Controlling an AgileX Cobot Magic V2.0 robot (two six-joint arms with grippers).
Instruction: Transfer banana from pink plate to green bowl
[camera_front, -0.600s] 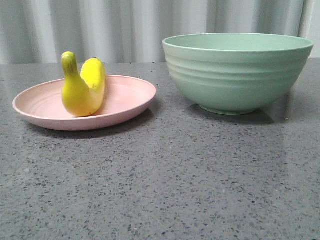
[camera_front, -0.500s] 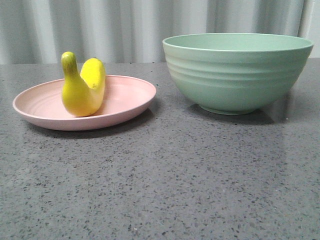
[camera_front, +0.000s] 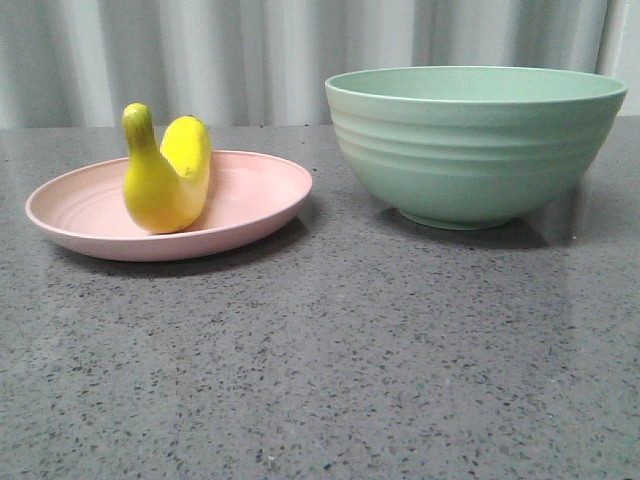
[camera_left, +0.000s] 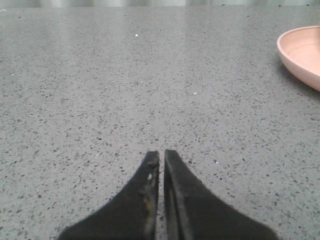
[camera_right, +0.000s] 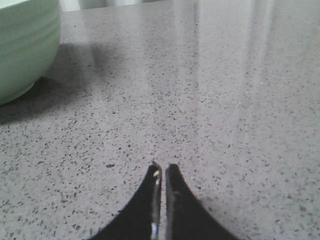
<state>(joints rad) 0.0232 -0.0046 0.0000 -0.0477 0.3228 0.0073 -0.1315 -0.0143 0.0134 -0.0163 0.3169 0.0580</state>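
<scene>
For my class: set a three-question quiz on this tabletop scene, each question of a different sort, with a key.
1. True or false: the banana lies in the green bowl.
2. The left gripper has its fingers: A) wide open B) shut, holding nothing C) shut on the banana.
3. Fill in: seen from the front, the pink plate sits to the ____ of the bowl.

Key: 1 false; 2 B; 3 left.
</scene>
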